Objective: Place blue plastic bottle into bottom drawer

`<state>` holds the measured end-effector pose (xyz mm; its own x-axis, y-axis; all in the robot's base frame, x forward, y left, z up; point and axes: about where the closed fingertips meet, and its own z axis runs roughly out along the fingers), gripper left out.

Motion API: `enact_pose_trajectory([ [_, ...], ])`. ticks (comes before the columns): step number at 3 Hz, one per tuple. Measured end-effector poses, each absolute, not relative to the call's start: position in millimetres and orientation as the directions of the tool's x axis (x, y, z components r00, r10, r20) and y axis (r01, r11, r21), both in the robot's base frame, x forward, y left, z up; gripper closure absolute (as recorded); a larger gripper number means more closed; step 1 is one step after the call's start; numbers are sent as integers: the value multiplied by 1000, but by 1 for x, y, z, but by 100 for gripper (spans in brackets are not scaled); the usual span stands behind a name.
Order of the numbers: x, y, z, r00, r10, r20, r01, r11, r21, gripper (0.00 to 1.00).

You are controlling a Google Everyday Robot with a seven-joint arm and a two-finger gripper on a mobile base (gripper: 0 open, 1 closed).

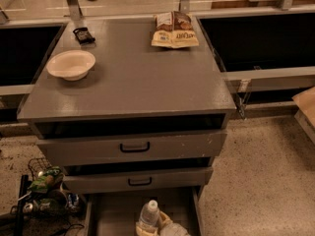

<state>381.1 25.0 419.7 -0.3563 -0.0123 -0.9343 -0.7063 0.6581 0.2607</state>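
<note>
Speckled floor (pixel 256 181) surrounds the grey cabinet. Nearest, my tool (pixel 154 225) is clasped around the blue plastic bottle (pixel 148 213), upright inside the open bottom drawer (pixel 115 215). Above sit 2 handled drawers (pixel 133 149); beyond, the desk (pixel 138 82) carries a bowl (pixel 71 64) and a snack bag (pixel 174 30).

Three drawers counted: two upper, each with one black bar handle (pixel 135 147), plus one bottom drawer (pixel 114 214). One blue plastic bottle (pixel 148 212). One gripper (pixel 153 226), seen at lower edge over bottom drawer, clamped round bottle. One white bowl (pixel 71 64), one snack bag (pixel 174 29), one dark packet (pixel 83 35) counted.
</note>
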Motion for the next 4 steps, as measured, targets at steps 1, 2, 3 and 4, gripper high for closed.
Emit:
enact_pose_trajectory([
  [1, 381, 25, 419, -357, -12, -934, -706, 658, 262, 100],
  [2, 398, 34, 371, -378, -1, -926, -655, 707, 267, 100],
  [3, 398, 34, 371, -378, -1, -926, -655, 707, 267, 100],
  [4, 383, 39, 350, -417, 68, -906, -621, 707, 339, 100],
])
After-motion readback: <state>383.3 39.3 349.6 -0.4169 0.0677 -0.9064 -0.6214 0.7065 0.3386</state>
